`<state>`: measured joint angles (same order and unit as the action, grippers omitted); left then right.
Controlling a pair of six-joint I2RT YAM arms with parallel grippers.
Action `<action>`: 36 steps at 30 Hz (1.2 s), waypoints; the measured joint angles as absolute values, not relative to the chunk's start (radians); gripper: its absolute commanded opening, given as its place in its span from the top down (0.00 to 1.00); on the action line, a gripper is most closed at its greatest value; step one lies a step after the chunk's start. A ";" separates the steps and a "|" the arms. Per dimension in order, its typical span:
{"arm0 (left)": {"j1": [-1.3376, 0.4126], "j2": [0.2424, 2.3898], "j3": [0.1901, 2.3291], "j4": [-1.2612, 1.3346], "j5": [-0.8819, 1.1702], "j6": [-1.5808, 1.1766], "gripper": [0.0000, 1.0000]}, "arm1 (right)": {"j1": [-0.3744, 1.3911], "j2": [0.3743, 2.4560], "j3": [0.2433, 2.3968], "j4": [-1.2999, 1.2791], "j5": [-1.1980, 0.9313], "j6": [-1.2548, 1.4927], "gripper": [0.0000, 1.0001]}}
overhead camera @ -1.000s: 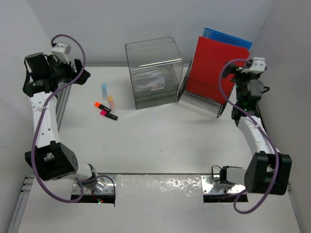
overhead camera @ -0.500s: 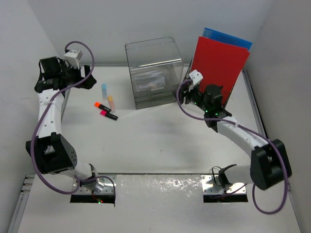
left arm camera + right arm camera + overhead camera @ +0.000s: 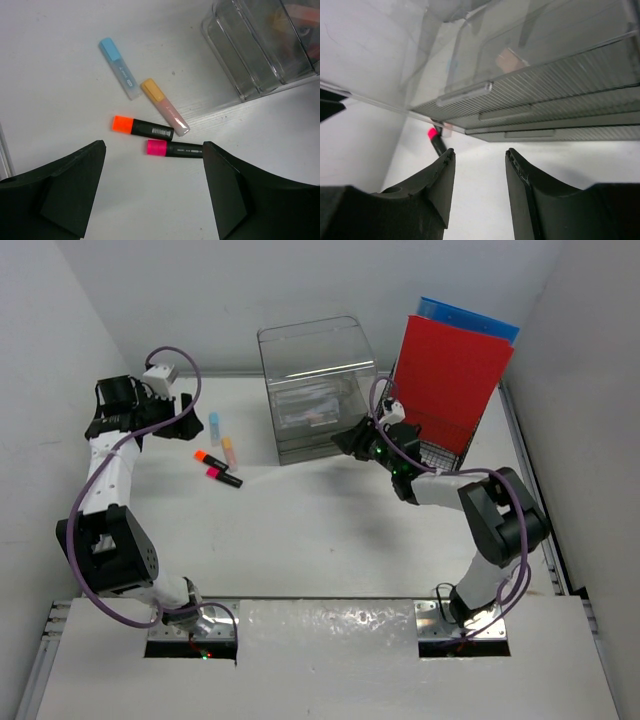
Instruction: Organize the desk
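- The desk (image 3: 330, 540), a large flat white tabletop with thin grey rails, filled the middle of the overhead view from the arm bases at the bottom to the back wall.
- The task was judged to be at an early stage, as four pens lay loose on the desk in the left centre of the overhead view and none had been put away.
- The pens were a light-blue highlighter (image 3: 119, 67), a pale highlighter with a peach cap (image 3: 165, 106), a black marker with an orange cap (image 3: 142, 127) and a black marker with a pink cap (image 3: 175, 149).
- A clear plastic drawer box (image 3: 318, 390) was seen at upper centre, its drawers shut. Some contents showed through the walls, but they could not be made out.
- A black wire rack (image 3: 420, 440) at upper right already held a red folder (image 3: 450, 370) and a blue folder (image 3: 470, 320).
- The left gripper (image 3: 154, 150) was held above the pens, slanted well over toward the right, with its jaws wide apart and empty.
- The right gripper (image 3: 480, 155) was stretched low across the desk toward the front of the drawer box. Its jaws were parted by a narrow gap, with nothing between them.
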<state>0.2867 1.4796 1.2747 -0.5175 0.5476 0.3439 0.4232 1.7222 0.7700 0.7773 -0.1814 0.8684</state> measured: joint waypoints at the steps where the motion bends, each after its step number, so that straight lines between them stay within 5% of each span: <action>1: 0.287 1.480 1.275 -0.512 0.546 0.344 0.24 | 0.427 1.728 0.774 0.785 -0.176 0.888 0.57; 36: 0.287 1.501 1.274 -0.495 0.543 0.366 0.26 | 0.436 1.965 0.882 0.920 -0.121 1.137 0.66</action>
